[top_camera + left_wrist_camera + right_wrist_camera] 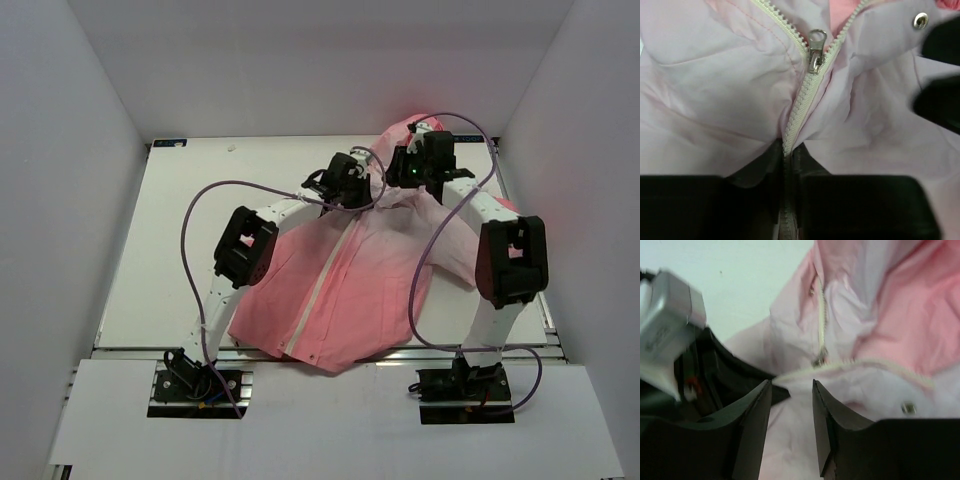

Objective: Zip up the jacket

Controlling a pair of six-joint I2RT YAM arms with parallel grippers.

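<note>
The pink jacket (375,290) lies front up on the white table (190,250), hood toward the back. Its white zipper (325,275) is closed from the hem up to the chest. In the left wrist view the metal slider (816,52) sits just below the collar, with the teeth split open above it. My left gripper (345,190) is shut on the closed zipper tape (787,150) a little below the slider. My right gripper (790,387) is open and empty, hovering over the cloth just short of the slider (820,357); it is by the collar (405,175).
White walls enclose the table on three sides. Purple cables (190,215) loop over the table and jacket. A metal snap (920,20) sits on the collar right of the slider. My left gripper's body (715,380) shows close beside the right fingers.
</note>
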